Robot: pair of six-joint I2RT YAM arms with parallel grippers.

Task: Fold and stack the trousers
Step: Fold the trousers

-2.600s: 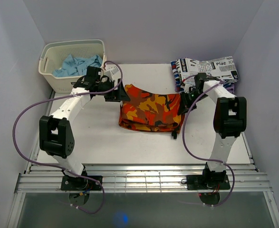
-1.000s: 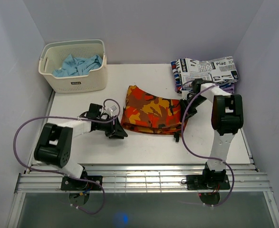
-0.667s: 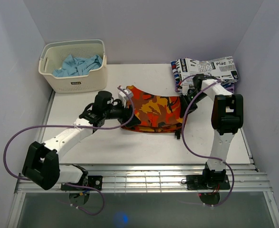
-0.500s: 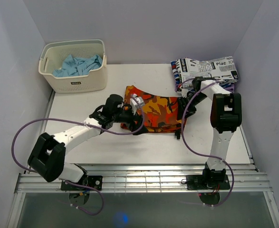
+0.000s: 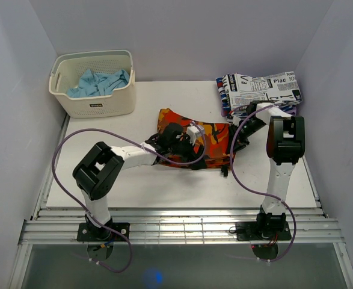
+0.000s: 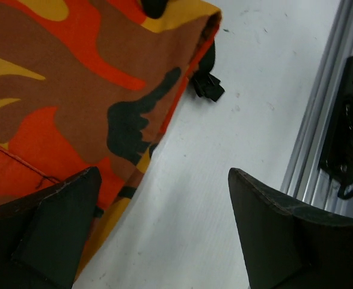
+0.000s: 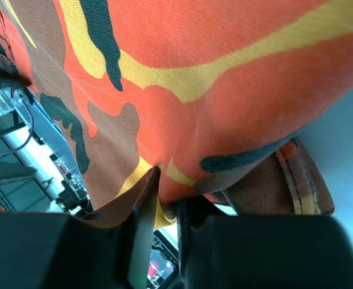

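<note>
My left pincer [image 6: 164,235] spread wide over the near edge of the folded trousers [image 5: 194,144], mid-desk [image 5: 104,174], my right pincer [image 7: 167,211] clamped on their right-hand cloth

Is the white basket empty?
No, a crumpled light blue cloth lies inside the basket.

Bright, even overhead light; soft shadows fall on the white worktop [image 5: 122,180]. Close up, the trousers [image 7: 224,72] look slightly blurred.
</note>
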